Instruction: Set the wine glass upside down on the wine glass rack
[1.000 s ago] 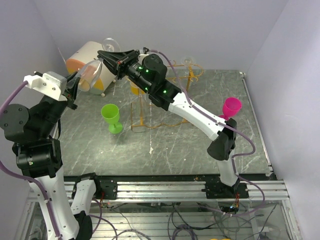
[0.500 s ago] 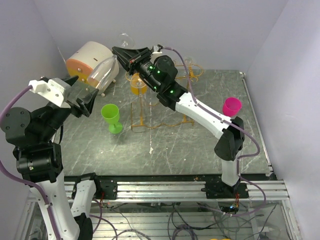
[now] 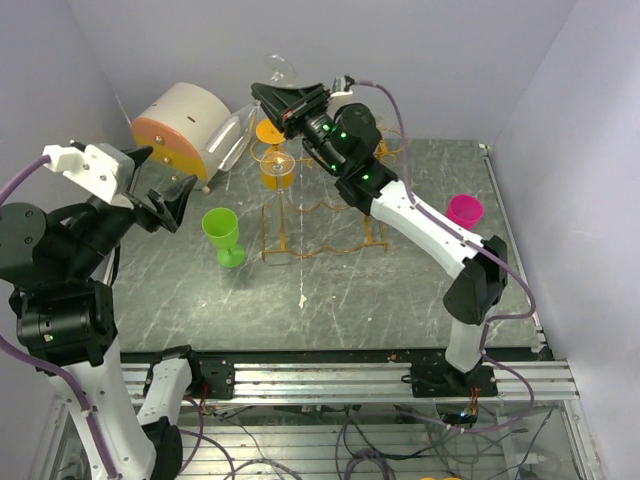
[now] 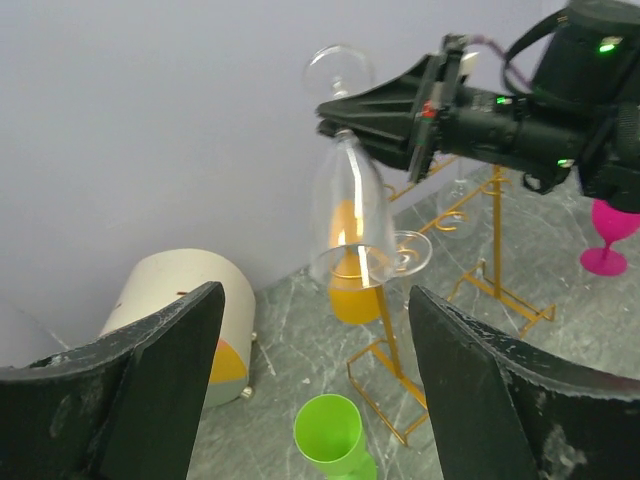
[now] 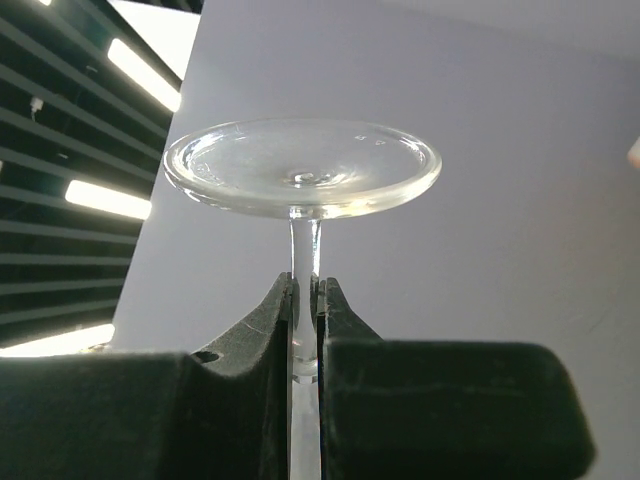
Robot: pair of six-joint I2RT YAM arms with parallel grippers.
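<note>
Right end effector [image 5: 305, 320] tight on inverted wine glass [image 4: 350, 215] stem near rack [image 4: 495, 235]; left end effector [image 4: 313, 330] agape.

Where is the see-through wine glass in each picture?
Top external: the clear wine glass hangs upside down at the top middle.
Left wrist: it is in the upper middle, with its foot up.
Right wrist: its round foot and stem fill the centre.
Shared landmark: the black right gripper pinching the stem, seen in the left wrist view and the right wrist view.

Top camera looks down from behind; wrist cameras share the wine glass [image 4: 350, 215] — right's close, seemingly upward.
</note>
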